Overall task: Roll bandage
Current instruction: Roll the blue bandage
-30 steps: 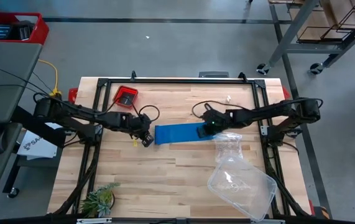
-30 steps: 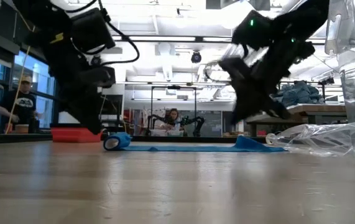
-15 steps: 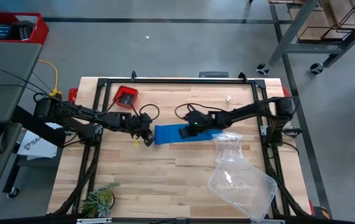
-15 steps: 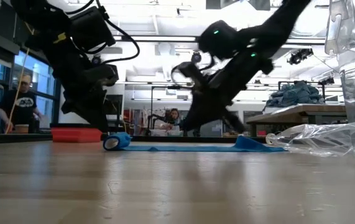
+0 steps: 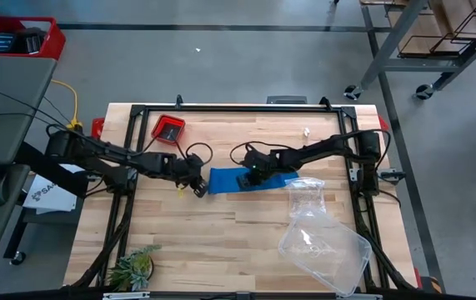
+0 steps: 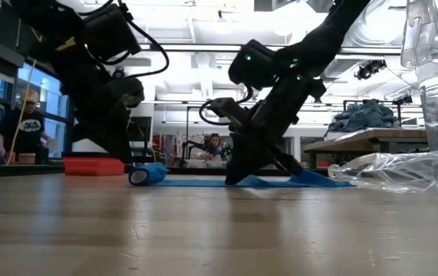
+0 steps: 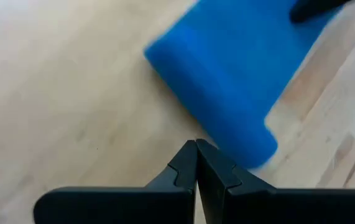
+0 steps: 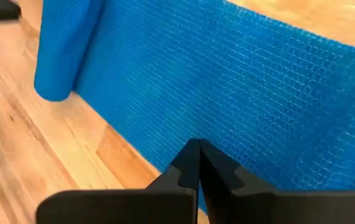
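The bright blue bandage (image 5: 242, 178) lies on the wooden table as a flat band, with a small roll at its left end (image 6: 146, 175); the roll also shows in the left wrist view (image 7: 214, 93). My left gripper (image 5: 196, 187) is shut, its tips a little above the table just beside the roll (image 7: 196, 146). My right gripper (image 5: 250, 175) is shut, low over the band's middle (image 8: 197, 146). The band's right end (image 6: 307, 176) is rumpled up beside the clear plastic bag. My left gripper's shut tips stand right next to the roll's end (image 7: 252, 146), coming from the table's left; I cannot tell whether they touch it. My right gripper's shut fingers come down on the flat band's middle (image 8: 227, 134), slanting down from the table's right. The band lies flat on the table under them, with a small ripple beside them (image 6: 255, 182).
A small red tray (image 5: 169, 129) stands at the far left. A clear plastic bag (image 5: 307, 196) and a clear plastic container (image 5: 325, 246) lie right of the bandage. A small plant (image 5: 133, 267) is at the near left corner. A person (image 6: 23, 126) stands beyond the table.
My right gripper has gone toward the table's left, along the band from its right end to its middle, and come down onto it. The roll and my left gripper have stayed in place.
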